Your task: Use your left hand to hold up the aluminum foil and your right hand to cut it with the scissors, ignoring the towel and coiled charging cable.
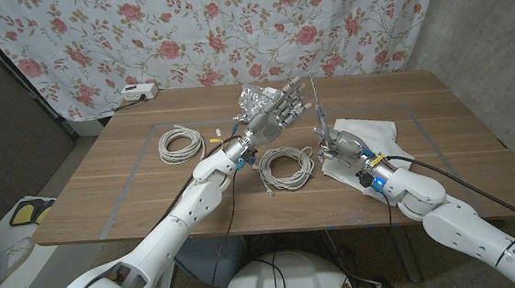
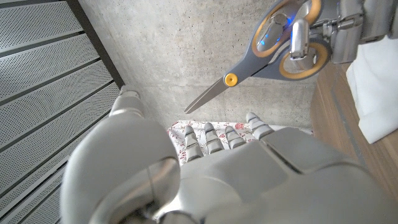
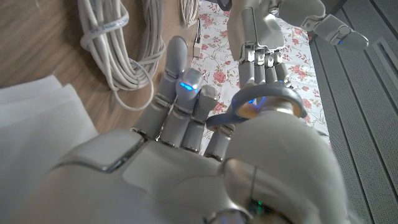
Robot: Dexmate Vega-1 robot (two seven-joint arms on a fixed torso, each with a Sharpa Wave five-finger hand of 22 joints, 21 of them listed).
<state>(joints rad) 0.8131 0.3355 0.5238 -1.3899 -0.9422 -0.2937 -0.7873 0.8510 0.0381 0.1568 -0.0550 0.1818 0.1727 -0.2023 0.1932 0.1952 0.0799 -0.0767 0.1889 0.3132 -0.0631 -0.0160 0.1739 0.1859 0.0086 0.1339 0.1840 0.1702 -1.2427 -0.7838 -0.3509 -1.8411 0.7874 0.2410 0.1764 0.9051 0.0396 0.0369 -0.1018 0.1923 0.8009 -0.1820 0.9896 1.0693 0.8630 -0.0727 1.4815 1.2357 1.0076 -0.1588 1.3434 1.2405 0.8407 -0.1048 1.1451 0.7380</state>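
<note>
My left hand (image 1: 280,115) is raised above the table's middle and holds a crumpled sheet of aluminum foil (image 1: 256,96) up off the wood, fingers reaching upward. To its right my right hand (image 1: 340,143) grips grey scissors with orange-lined handles (image 2: 273,46). Their thin blades (image 1: 313,94) point straight up beside the foil, nearly closed and apart from it. In the right wrist view my right hand (image 3: 186,137) has fingers through a scissor handle ring (image 3: 268,102), with the left hand (image 3: 261,31) beyond. My left hand's palm (image 2: 217,174) shows in the left wrist view.
A white towel (image 1: 376,135) lies under my right hand. A coiled white cable (image 1: 287,167) sits just in front of the hands, and another coil (image 1: 179,144) lies to the left. A white power strip (image 1: 138,92) rests at the far left edge.
</note>
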